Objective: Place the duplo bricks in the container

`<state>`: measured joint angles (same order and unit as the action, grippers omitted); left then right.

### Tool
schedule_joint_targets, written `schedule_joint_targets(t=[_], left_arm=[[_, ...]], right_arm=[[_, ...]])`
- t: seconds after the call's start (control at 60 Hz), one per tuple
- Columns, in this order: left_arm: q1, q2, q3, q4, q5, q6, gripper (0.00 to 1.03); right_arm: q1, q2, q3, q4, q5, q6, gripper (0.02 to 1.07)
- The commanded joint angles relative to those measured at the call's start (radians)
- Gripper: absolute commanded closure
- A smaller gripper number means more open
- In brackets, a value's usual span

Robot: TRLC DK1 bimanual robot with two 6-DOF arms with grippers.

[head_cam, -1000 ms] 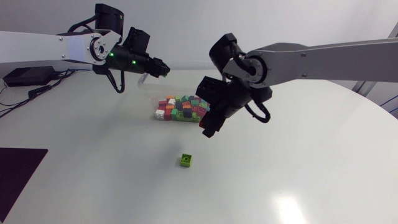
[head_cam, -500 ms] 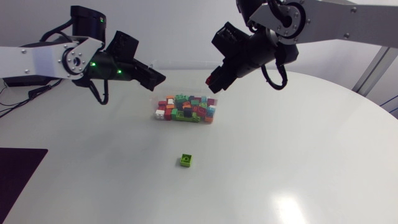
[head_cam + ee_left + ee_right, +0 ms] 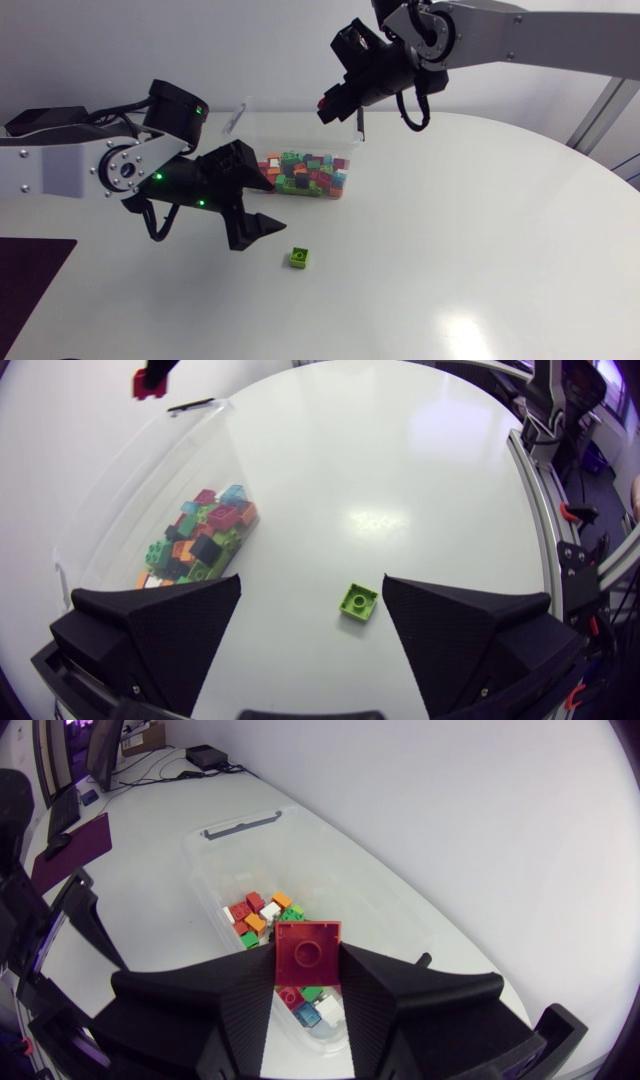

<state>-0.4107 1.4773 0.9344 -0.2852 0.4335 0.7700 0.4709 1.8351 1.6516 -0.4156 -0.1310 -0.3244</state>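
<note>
Pinching red brick [image 3: 308,942] in right gripper [image 3: 307,960], up over clear container [image 3: 130,470] of bricks. Holding left gripper [image 3: 312,585] spread wide above table [image 3: 480,250], loose green brick [image 3: 358,601] just ahead, near container.

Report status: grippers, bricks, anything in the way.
Left gripper open, green brick ahead. Right gripper shut on red brick above container. Nothing in the way.

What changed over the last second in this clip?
The left gripper swung down from above the container toward the loose green brick, open. The right gripper rose from beside the container to above it, still shut on the red brick. Green brick and container stayed put.
</note>
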Motion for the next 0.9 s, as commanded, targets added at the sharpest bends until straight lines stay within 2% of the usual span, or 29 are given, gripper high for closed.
schedule_joint_targets(t=[0.0,0.1,0.283,0.367,0.417,0.433,0.45,0.483,0.7,0.883], left_arm=[[-0.036,0.046,-0.023,-0.020,0.010,0.106,0.05],[-0.074,0.090,-0.028,-0.026,0.010,0.189,0.05],[-0.094,0.224,0.029,-0.120,0.010,0.316,0.05],[-0.094,0.282,0.073,-0.157,0.010,0.339,0.06],[-0.092,0.316,0.106,-0.174,0.005,0.350,0.06],[-0.091,0.331,0.126,-0.192,0.005,0.361,0.06],[-0.092,0.334,0.130,-0.197,0.005,0.362,0.06],[-0.092,0.351,0.155,-0.213,0.004,0.367,0.06],[-0.108,0.437,0.257,-0.273,-0.036,0.388,0.07],[-0.115,0.503,0.343,-0.351,-0.078,0.423,0.11]], right_arm=[[-0.005,0.047,0.034,0.037,-0.002,0.039,0.91],[-0.008,0.089,0.054,0.086,0.001,0.059,0.91],[0.000,0.147,0.059,0.175,0.041,0.081,0.90],[0.009,0.173,0.056,0.222,0.094,0.082,0.83],[0.012,0.185,0.060,0.247,0.123,0.084,0.54],[0.012,0.188,0.065,0.247,0.131,0.085,0.34],[0.014,0.188,0.065,0.247,0.136,0.085,0.27],[0.014,0.188,0.065,0.248,0.139,0.085,0.04],[-0.002,0.110,0.004,0.261,0.136,0.085,0.06],[-0.025,-0.074,-0.158,0.328,0.134,0.084,0.06]])
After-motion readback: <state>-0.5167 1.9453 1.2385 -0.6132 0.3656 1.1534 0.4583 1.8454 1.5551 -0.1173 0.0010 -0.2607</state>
